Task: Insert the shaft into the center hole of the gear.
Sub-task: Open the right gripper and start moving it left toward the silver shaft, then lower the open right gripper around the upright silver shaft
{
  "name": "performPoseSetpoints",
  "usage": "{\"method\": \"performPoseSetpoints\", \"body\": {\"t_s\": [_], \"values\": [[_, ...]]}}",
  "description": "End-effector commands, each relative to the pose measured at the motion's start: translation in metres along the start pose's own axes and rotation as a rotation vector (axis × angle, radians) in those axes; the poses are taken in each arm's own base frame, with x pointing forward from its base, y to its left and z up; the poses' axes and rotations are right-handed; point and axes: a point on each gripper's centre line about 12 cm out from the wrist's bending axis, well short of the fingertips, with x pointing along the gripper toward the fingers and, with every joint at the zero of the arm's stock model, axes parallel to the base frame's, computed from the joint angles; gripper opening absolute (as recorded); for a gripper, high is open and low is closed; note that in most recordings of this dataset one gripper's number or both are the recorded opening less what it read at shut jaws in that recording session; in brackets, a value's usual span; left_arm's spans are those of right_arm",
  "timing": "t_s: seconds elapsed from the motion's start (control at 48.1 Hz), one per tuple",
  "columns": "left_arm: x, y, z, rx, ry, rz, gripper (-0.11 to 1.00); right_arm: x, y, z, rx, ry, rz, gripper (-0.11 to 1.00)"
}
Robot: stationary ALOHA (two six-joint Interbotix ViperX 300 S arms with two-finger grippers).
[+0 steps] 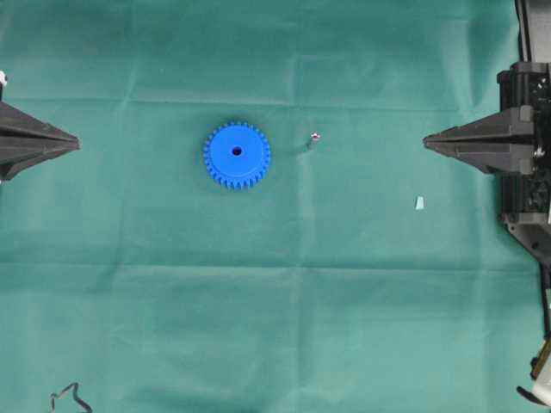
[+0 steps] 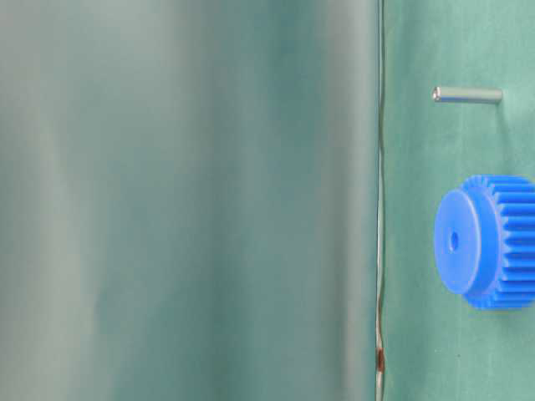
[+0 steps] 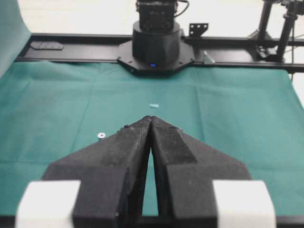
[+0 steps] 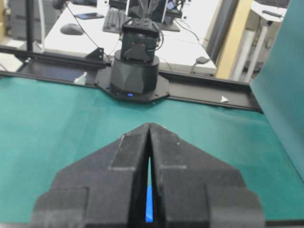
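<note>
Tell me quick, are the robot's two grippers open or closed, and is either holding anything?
Left gripper: closed, holding nothing.
Right gripper: closed, holding nothing.

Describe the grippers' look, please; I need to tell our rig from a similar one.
Both the left gripper and right gripper have matte black wedge fingers tapering to a point. The left wrist view shows white blocks at its fingers' bases. Black cables run beside the right arm.
</note>
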Motion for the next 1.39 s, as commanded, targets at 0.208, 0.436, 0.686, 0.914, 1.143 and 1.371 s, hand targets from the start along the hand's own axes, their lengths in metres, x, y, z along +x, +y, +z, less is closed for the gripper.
{"method": "performPoseSetpoints", "body": {"t_s": [0.208,0.436,0.686,0.914,1.143,1.371], "values": [[0.004,0.000,0.010,0.012,0.015,-0.001,0.00,0.006,-0.005,-0.003,-0.024,0.075,-0.024,0.02],[0.004,0.000,0.009,0.010,0.022,-0.001,0.00,0.023,-0.008,-0.012,-0.021,0.108,-0.035,0.02],[0.005,0.000,0.008,0.010,0.026,-0.002,0.00,0.053,-0.032,-0.053,0.004,0.225,-0.129,0.08],[0.005,0.000,0.007,0.010,0.031,-0.001,0.00,0.078,-0.052,-0.102,0.043,0.339,-0.202,0.68],[0.006,0.000,0.006,0.007,0.038,0.000,0.00,0.091,-0.065,-0.156,0.073,0.417,-0.259,0.78],[0.005,0.000,0.004,0.003,0.051,0.000,0.00,0.099,-0.070,-0.192,0.115,0.488,-0.295,0.77]]}}
